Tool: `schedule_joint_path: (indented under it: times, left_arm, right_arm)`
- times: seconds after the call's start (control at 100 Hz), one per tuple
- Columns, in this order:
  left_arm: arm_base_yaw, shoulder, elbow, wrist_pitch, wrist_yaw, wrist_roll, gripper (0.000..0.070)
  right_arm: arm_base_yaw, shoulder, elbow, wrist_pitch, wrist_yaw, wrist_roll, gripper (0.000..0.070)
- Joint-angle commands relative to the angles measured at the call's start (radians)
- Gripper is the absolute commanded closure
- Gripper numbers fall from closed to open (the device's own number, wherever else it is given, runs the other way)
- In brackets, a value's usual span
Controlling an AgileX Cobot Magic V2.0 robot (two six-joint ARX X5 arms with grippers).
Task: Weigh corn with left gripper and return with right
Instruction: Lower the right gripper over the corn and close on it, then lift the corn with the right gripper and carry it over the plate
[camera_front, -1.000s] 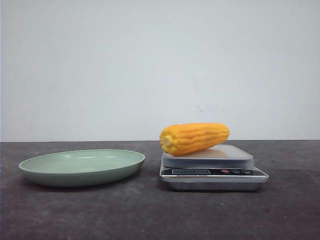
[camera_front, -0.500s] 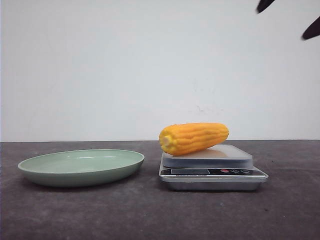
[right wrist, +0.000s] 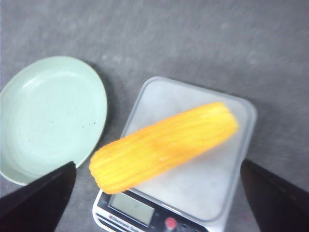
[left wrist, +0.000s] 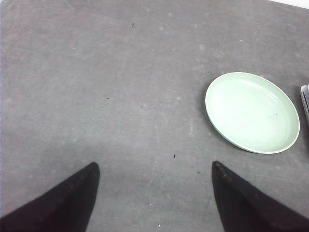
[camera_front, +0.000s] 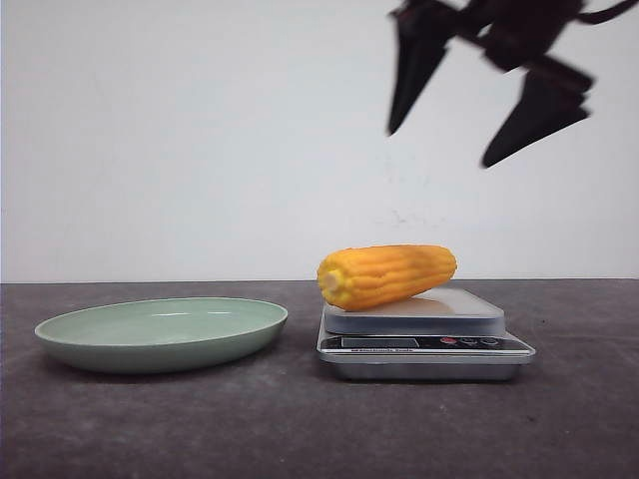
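Note:
The yellow-orange corn (camera_front: 387,275) lies on its side on the silver scale (camera_front: 424,344), paler cut end toward the green plate (camera_front: 160,332). My right gripper (camera_front: 439,148) hangs open high above the scale, black jaws spread wide. In the right wrist view the corn (right wrist: 164,145) lies diagonally across the scale (right wrist: 231,183), between and below the open right gripper (right wrist: 158,169). My left gripper (left wrist: 154,166) is open and empty over bare tabletop, off to the side of the plate (left wrist: 252,112); it does not show in the front view.
The empty green plate stands left of the scale on the dark grey table (camera_front: 300,429). A white wall (camera_front: 200,130) closes the back. The plate also shows in the right wrist view (right wrist: 48,116).
My right gripper has come down into the front view from the top right, to a place above the scale. The corn, scale and plate have not moved.

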Motion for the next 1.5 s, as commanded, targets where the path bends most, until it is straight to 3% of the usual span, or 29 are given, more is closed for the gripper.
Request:
schedule_joint_path:
  times: [0.0, 0.18, 0.7, 0.98, 1.03, 1.18, 1.31, 1.49]
  left_arm:
    - [-0.001, -0.002, 0.013, -0.045, 0.002, -0.009, 0.0269]
    - [-0.001, -0.002, 0.013, -0.044, 0.000, -0.008, 0.0269]
    - [-0.001, -0.002, 0.013, -0.008, 0.001, 0.028, 0.0269]
    - [-0.001, -0.002, 0.013, -0.005, 0.001, 0.050, 0.0269]
    - [-0.001, -0.002, 0.013, -0.002, 0.001, 0.054, 0.0269]
    - [-0.001, -0.002, 0.013, 0.006, 0.001, 0.061, 0.0269]
    - [-0.001, -0.002, 0.013, 0.007, 0.000, 0.071, 0.0269]
    - [-0.001, -0.002, 0.013, 0.007, 0.000, 0.072, 0.0269]
  right_arm:
    - [0.014, 0.078, 0.066, -0.029, 0.005, 0.037, 0.0000]
    - [0.037, 0.217, 0.159, -0.102, 0.032, 0.060, 0.0000]
    - [0.081, 0.328, 0.161, -0.055, 0.037, 0.182, 0.0000]
    - [0.107, 0.374, 0.161, -0.086, 0.103, 0.184, 0.0017]
    - [0.108, 0.375, 0.161, -0.089, 0.118, 0.183, 0.0067]
    - [0.112, 0.374, 0.161, -0.089, 0.161, 0.169, 0.0353]
    - [0.112, 0.374, 0.161, -0.092, 0.162, 0.147, 0.0700]
    - [0.122, 0.369, 0.167, -0.077, 0.170, 0.123, 0.0700]
